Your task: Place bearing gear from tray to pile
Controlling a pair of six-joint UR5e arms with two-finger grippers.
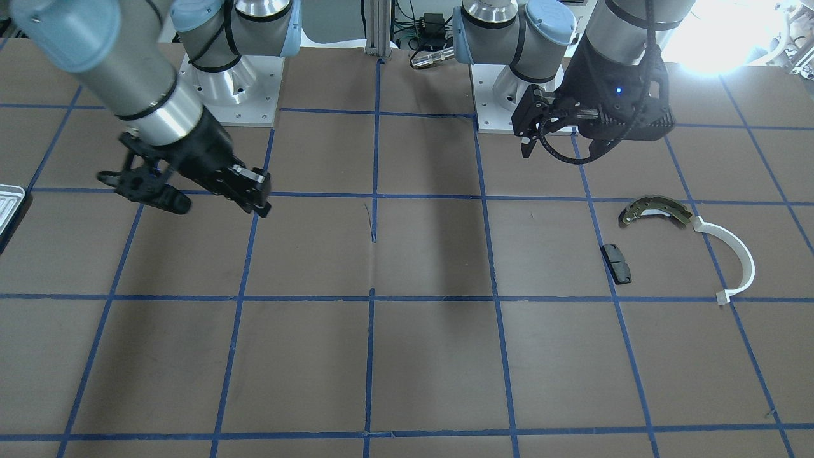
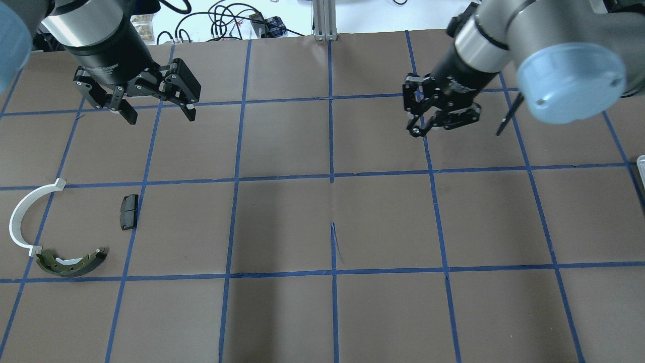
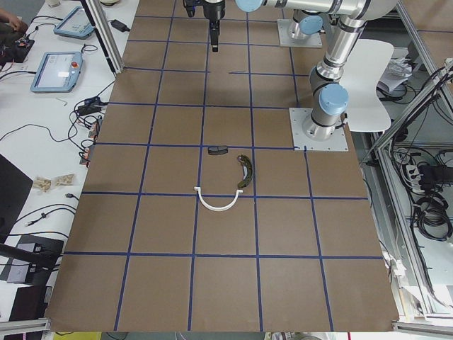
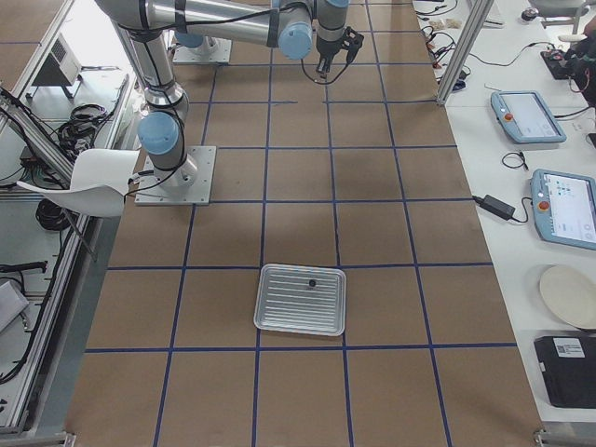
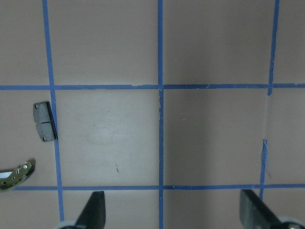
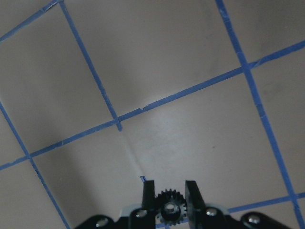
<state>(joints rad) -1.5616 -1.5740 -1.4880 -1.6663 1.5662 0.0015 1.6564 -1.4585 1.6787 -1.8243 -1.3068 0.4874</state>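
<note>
we saw right gripper [image 6: 169,193] clamping bearing gear [image 6: 170,211] over bench's right half, left gripper [image 2: 161,117] spread wide, pile [image 2: 70,268] near left end

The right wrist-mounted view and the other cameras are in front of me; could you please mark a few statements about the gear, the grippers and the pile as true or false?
1. The right gripper grips a small black gear between its fingers. True.
2. The left gripper is shut on the black pad. False: it is open above the table, and the pad lies free.
3. The gear lies in the pile. False: only the brake shoe, the white half-ring and the pad lie there.
4. The pad lies apart from the brake shoe. True.
5. The tray is bare. False: a small dark part sits on it.
</note>
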